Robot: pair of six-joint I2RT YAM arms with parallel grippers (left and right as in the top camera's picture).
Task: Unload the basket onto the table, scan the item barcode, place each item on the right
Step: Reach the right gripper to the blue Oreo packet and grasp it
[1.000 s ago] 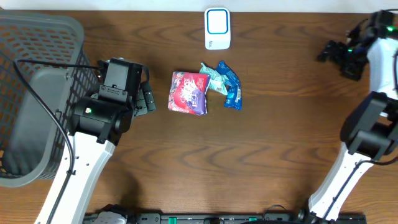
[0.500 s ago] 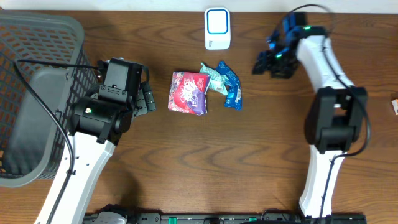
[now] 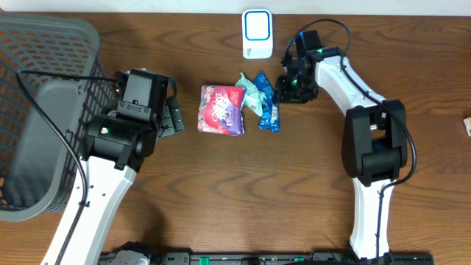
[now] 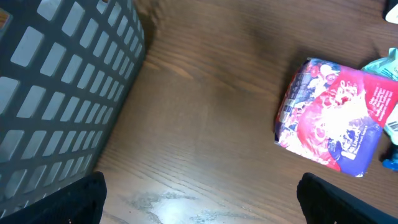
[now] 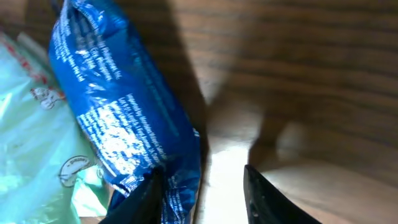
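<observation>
The brown table (image 3: 309, 184) holds a grey basket (image 3: 44, 44) at its left edge. Beside it the left gripper (image 4: 199, 186) hangs with jaws wide apart. Mid-table lies a red packet (image 3: 222, 110), with the blue packet (image 5: 118, 106) just to its right. The right gripper (image 5: 202, 186), jaws partly apart, straddles that packet's right edge without clamping. A white scanner (image 3: 257, 33) stands farther back.

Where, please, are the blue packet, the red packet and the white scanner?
blue packet (image 5: 118, 118), right wrist view, middle of wrapper.
red packet (image 4: 336, 115), left wrist view, printed front.
white scanner (image 3: 257, 33), overhead view, top face.
</observation>
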